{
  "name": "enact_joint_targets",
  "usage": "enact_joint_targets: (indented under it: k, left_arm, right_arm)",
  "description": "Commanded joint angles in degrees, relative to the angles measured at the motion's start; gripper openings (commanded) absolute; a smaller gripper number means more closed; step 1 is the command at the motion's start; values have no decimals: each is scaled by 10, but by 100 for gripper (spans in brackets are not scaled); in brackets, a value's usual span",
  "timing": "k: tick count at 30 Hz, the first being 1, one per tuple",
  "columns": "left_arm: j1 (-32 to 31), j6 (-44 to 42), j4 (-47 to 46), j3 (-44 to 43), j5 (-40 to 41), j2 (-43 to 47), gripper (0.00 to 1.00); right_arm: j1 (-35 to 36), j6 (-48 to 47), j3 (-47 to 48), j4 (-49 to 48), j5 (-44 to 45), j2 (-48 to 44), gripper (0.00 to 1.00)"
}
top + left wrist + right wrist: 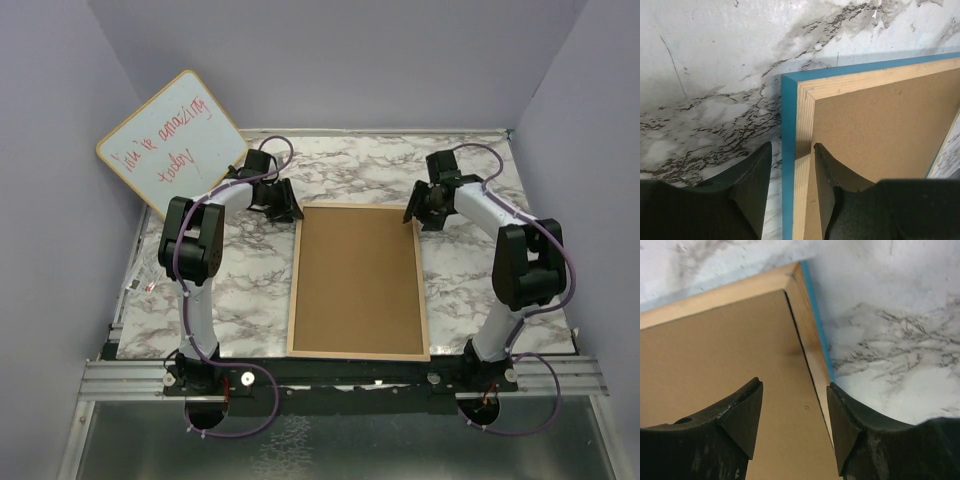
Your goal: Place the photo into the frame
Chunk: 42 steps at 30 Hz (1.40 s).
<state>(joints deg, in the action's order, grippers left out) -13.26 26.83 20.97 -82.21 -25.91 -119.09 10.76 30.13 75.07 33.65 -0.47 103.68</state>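
The thin rectangular frame (294, 290), pale wood back up and blue face down, lies flat mid-table on the white marble tabletop (250, 290). A plain brown backing board (358, 280) fills it. The left gripper (792, 147) straddles the far left corner's rail, fingers apart and unclamped. The right gripper (794, 385) hangs over the far right corner, likewise apart. A round-cornered whiteboard with red handwriting (172, 143) leans at far left.

Frame (804, 125): lay flat on the table (460, 290), mid-width.
Backing board (358, 280): sat inside the frame.
Whiteboard (172, 142): stood behind and left of the frame, well apart.
Left gripper (792, 147): astride the frame's left rail, at its far corner.
Right gripper (795, 385): astride the frame's right rail, at its far corner.
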Motion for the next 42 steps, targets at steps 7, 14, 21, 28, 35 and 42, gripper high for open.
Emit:
enact_joint_targets:
  k: [7,14,21,28,35,42]
  left_arm:
    - [-5,-15,21,27,32,34,59]
    - [-6,-14,22,68,34,60,69]
    - [-12,-5,22,110,22,70,66]
    - [-29,3,22,107,16,60,52]
    - [-30,0,23,81,49,58,47]
    - [-30,-3,23,62,41,37,43]
  right_arm:
    - [-27,48,-112,6,-28,-73,69]
    - [-29,57,-169,-28,-75,-95,72]
    - [-29,47,-202,-66,-136,-103,72]
    - [-29,50,-203,-87,-113,-101,72]
    - [-30,29,-123,-86,-25,-73,70]
    - [-33,13,-45,-104,-34,-5,59]
